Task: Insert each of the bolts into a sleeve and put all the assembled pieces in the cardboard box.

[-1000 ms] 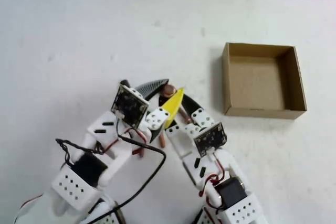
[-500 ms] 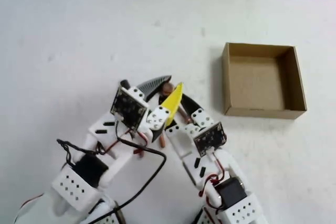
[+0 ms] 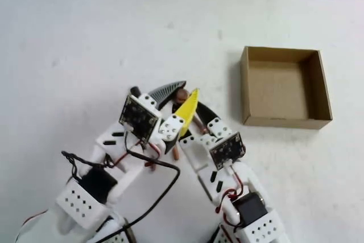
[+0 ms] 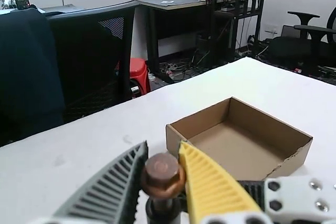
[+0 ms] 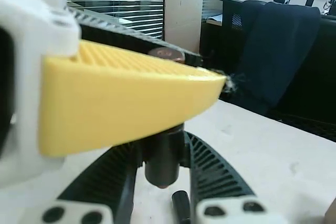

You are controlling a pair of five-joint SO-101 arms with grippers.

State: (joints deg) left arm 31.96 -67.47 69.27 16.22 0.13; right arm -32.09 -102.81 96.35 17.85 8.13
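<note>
While the left gripper (image 4: 163,156) has its grey and yellow fingers clenched on the copper head of the bolt (image 4: 163,174), the right gripper (image 5: 165,174) is clamped around the dark sleeve (image 5: 163,153) right underneath, so both halves of the assembly are held off the table (image 3: 85,38), stacked one over the other between the two arms. Now the danger: that bolt is pinched by its head alone, so a slightly skewed shank could catch on the sleeve's lip and jam, or swing in the fingers. If the left lets go before the shank is properly home, the bolt could tip out, and I judge it not yet safe to release. The two grippers are also crowded together, and a push from the yellow finger could twist the sleeve in the black jaws. On views, the left wrist camera gives the clean look at the bolt head and the open cardboard box (image 4: 210,124) beyond. The right wrist camera gives the sleeve in its grip, though the yellow finger hides how deep the shank sits. From overhead the sleeve is buried under the fingers, but you get the box standing well apart with no assembled piece in it, plus a coppery loose piece (image 3: 176,152) lying between the arms.
</note>
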